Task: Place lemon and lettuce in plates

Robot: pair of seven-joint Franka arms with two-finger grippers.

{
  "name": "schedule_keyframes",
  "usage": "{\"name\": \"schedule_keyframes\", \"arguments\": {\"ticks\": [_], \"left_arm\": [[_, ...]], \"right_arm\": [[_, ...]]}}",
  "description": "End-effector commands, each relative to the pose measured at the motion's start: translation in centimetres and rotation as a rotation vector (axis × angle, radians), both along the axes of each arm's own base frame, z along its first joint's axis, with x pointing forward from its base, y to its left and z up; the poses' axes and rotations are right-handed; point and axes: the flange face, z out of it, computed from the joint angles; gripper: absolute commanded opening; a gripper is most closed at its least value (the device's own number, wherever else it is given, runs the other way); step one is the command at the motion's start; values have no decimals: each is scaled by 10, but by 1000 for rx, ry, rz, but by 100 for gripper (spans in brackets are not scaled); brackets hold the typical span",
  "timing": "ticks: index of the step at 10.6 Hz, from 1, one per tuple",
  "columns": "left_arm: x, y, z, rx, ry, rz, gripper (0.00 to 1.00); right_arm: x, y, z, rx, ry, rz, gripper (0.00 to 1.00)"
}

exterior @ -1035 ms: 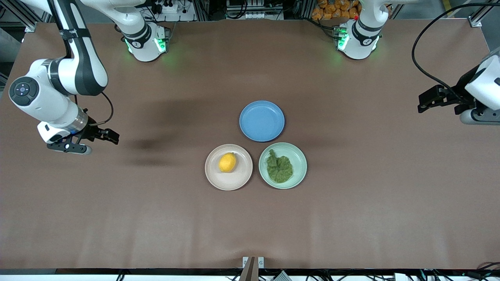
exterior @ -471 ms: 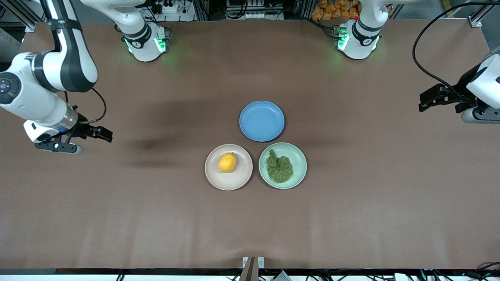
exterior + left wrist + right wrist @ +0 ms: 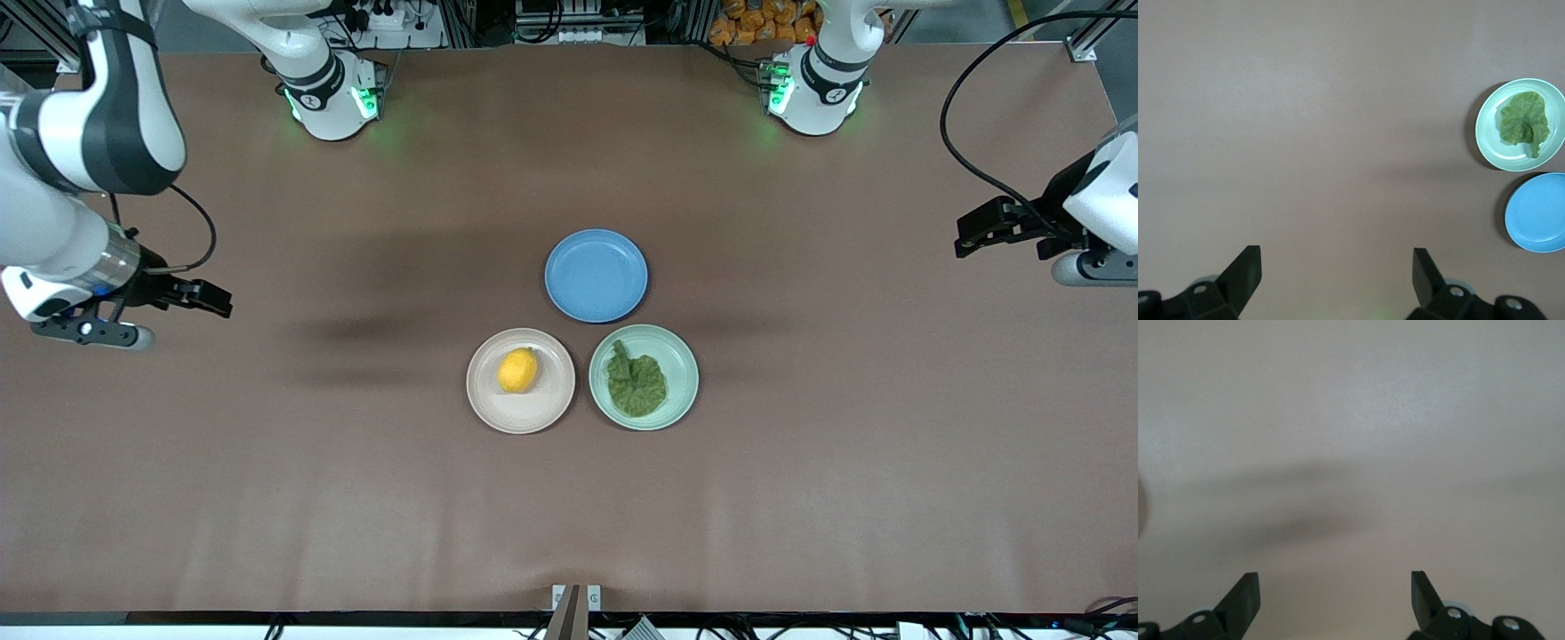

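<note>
Right, we see the lemon (image 3: 518, 370) lying in the beige-cream plate (image 3: 521, 416), a little off its middle toward the robots' bases. Beside it, toward the left arm's end of the counter (image 3: 800, 498), the lettuce (image 3: 637, 383) lies flat in the mint green plate (image 3: 685, 404); we also catch it in the left wrist view, lettuce (image 3: 1523, 123) on mint green plate (image 3: 1489, 143). The two plates sit just beside each other. A blue plate (image 3: 596, 275) sits farther from the front camera than both, just beside them, with nothing in it; it shows in the left wrist view too (image 3: 1537, 213).

We find the right tool (image 3: 173, 307) up over bare counter at the right arm's end, well apart from the plates, its fingers (image 3: 1239, 603) spread wide with nothing between them. The left tool (image 3: 982, 227) hangs over bare counter at the left arm's end, also well apart from the plates, fingers (image 3: 1241, 275) spread wide and holding nothing.
</note>
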Motion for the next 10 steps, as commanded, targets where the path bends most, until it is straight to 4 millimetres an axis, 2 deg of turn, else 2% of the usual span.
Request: {"name": "schedule_keyframes", "arguments": {"ticks": [1,3,4,5,6,7,10], "left_arm": [[4,0,-7,-17,-2,12,100],[5,0,-7,-17,-3,12,100],[5,-2,-7,-20,-4,10,100],[6,-2,-8,-20,-4,10,100],[6,-2,-9,-20,-6,11,100],[6,-2,-9,-21,-6,10,100],[6,-4,-9,-23,-6,9,100]], "right_arm": [[4,0,50,7,19,3,100],[-1,-1,106,74,23,-15,100],[-5,-9,130,90,19,-30,100],[-12,-9,157,91,4,-26,100],[-22,-10,175,89,-16,-24,100],[-33,-10,186,87,-33,-23,100],[-41,-13,184,81,-25,-27,100]]}}
